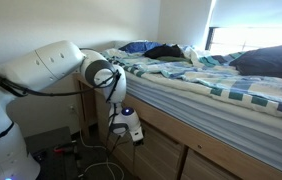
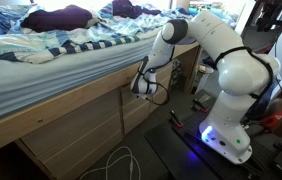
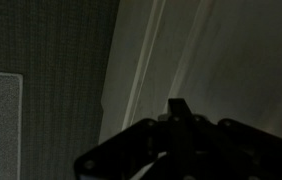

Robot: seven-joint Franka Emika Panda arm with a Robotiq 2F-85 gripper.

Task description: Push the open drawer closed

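The drawer (image 2: 147, 108) is a light-tan flat wooden front in the bed base, under the mattress edge. It also shows in an exterior view (image 1: 157, 152) and fills the right of the dark wrist view (image 3: 221, 50). My gripper (image 2: 141, 86) is at the upper part of this front, touching it or nearly so. It also shows in an exterior view (image 1: 127, 126). In the wrist view the fingers (image 3: 179, 106) appear as one narrow tip, pressed together, with nothing between them. I cannot tell how far the drawer stands out.
A matching wider wooden panel (image 2: 76, 125) lies beside the drawer. The bed (image 1: 231, 85) with striped bedding overhangs above. Cables (image 2: 121, 160) lie on the floor. The robot base (image 2: 231, 130) stands close by. Carpet (image 3: 51, 60) shows left of the panel edge.
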